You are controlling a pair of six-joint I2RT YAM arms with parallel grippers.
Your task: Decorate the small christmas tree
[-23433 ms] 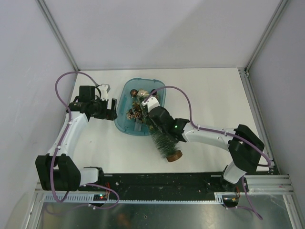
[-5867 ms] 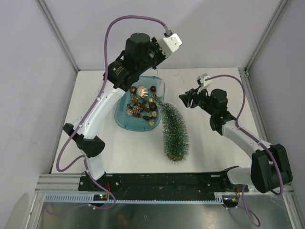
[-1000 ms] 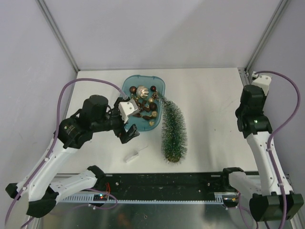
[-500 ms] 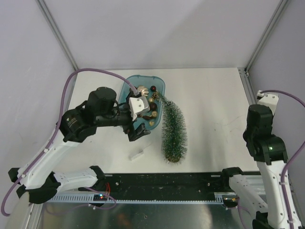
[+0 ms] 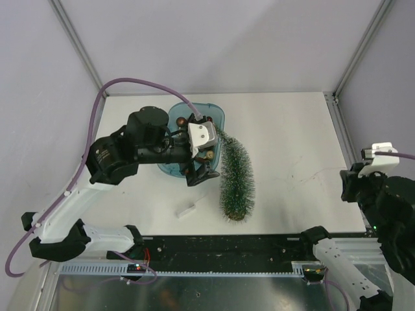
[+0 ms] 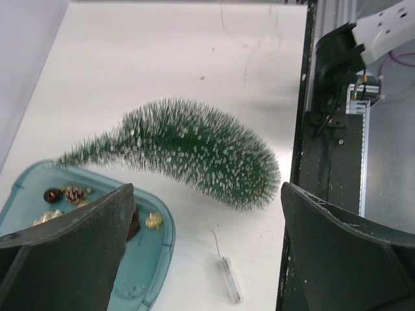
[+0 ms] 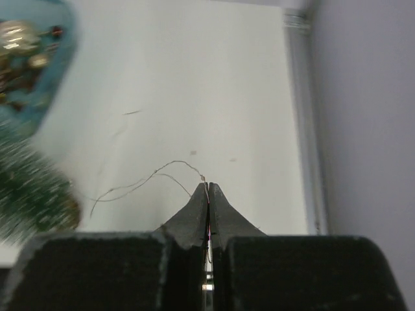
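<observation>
The small christmas tree (image 5: 237,175) lies on its side on the white table, its tip at the teal tray (image 5: 217,115) and its base toward the near edge. In the left wrist view the tree (image 6: 188,149) lies ahead of my open left gripper (image 6: 206,192), which hovers above the tray's right rim (image 6: 170,240) with nothing between its fingers. My right gripper (image 7: 207,186) is shut on a thin wire (image 7: 146,180) that trails left toward the blurred tree (image 7: 29,194). From above, that gripper (image 5: 349,186) is high at the right edge.
A small clear battery box (image 5: 188,208) with a wire tail lies on the table left of the tree's base, also seen as the box (image 6: 230,288) below my left fingers. Gold and brown ornaments and a pinecone (image 6: 74,193) sit in the tray. The black rail (image 5: 227,246) runs along the near edge.
My left arm has swung right across the tray toward the tree, still open. My right arm has drawn back to the near right corner with the wire, and the battery box slid slightly right.
</observation>
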